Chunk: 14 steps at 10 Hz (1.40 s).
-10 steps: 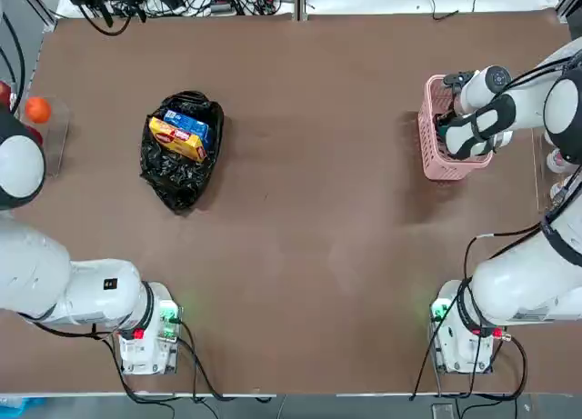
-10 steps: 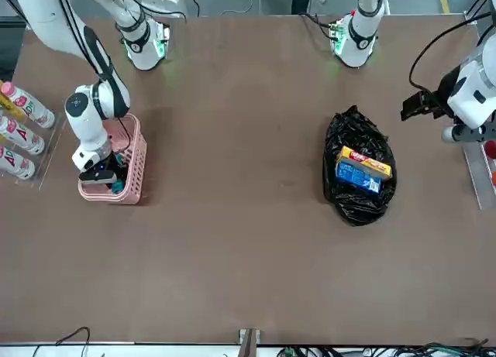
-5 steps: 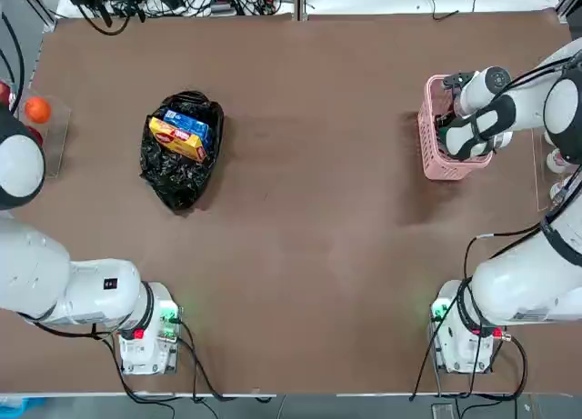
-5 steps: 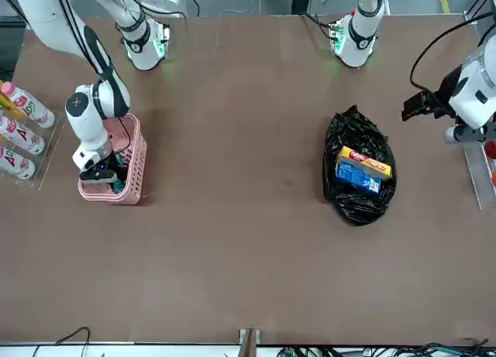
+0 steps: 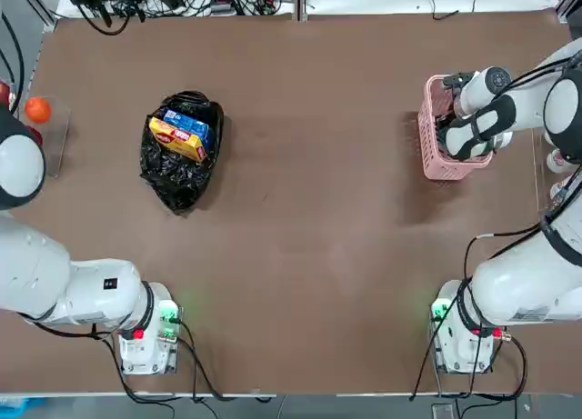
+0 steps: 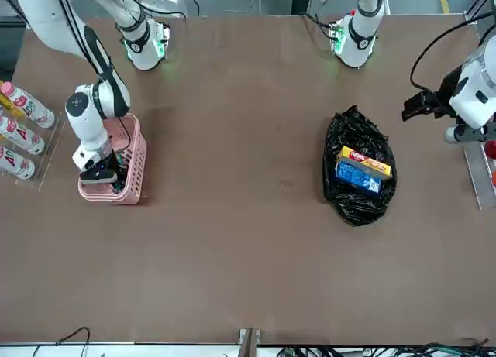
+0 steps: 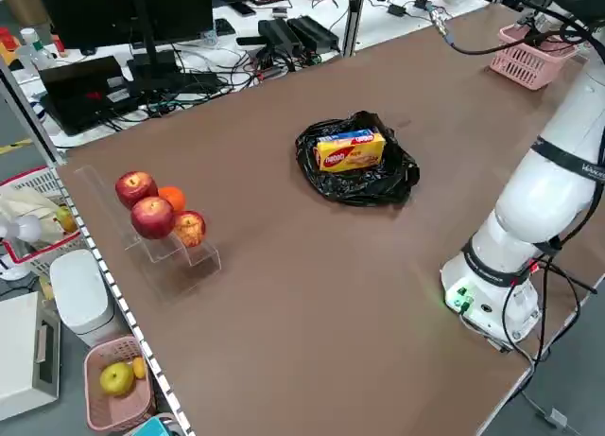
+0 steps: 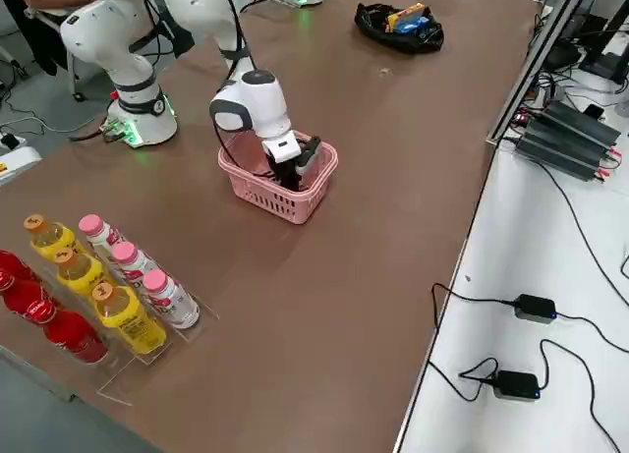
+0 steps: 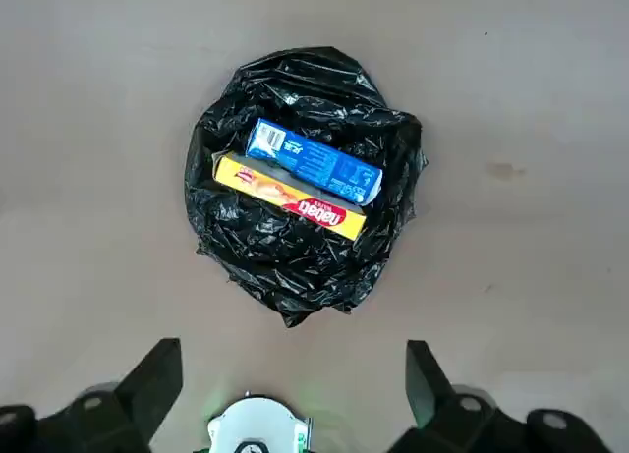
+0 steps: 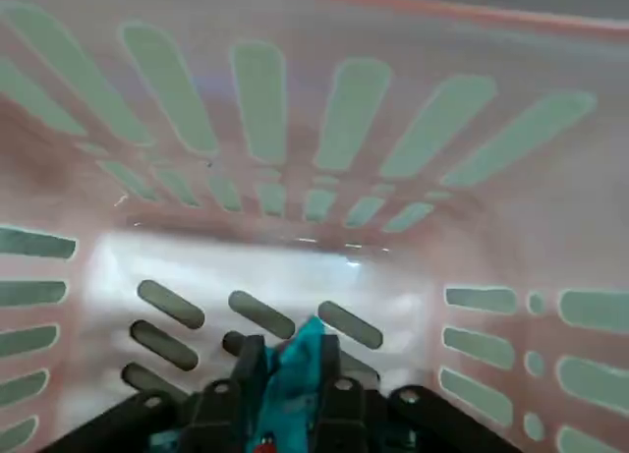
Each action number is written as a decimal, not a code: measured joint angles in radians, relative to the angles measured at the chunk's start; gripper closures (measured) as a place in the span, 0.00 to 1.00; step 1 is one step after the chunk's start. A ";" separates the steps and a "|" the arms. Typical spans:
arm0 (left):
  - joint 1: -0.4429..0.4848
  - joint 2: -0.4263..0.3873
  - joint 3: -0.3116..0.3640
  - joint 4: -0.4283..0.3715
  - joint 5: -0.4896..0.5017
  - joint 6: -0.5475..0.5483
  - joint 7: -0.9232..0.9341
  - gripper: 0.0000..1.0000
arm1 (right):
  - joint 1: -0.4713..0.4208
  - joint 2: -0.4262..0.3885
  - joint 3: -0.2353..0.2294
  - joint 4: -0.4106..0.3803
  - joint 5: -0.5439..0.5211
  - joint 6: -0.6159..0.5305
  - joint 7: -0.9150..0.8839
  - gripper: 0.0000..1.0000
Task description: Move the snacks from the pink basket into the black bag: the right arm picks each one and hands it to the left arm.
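Your right gripper (image 10: 287,389) is down inside the pink basket (image 5: 432,157), and in its wrist view the two dark fingers (image 10: 332,379) are drawn in close on either side of the small teal packet (image 10: 295,360). The crinkled teal film stands up between the pads and looks pinched, though from this low angle you cannot be sure the pads are fully pressed on it. From overhead the white wrist covers most of the basket's inside; the front view shows only a sliver of teal at the near wall.

The basket is rigid pink plastic with long slotted lattice walls and a thick rolled rim, standing flat on the matte brown table (image 5: 318,210).

Your left gripper (image 9: 285,384) hangs high above the black bag (image 9: 300,193), its fingers spread wide and holding nothing.

The bag is thin glossy plastic, heavily wrinkled, slumped open into a rough round heap well across the table from the basket. Two snacks lie side by side on it: the blue pack (image 9: 313,161) with white print, and touching it the long yellow-orange pack (image 9: 290,198) with red lettering. Both are flat, smooth-wrapped bars.
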 joint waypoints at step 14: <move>0.001 -0.001 0.002 0.040 0.000 0.000 0.000 0.00 | 0.000 -0.114 -0.003 -0.003 -0.012 -0.181 -0.002 0.99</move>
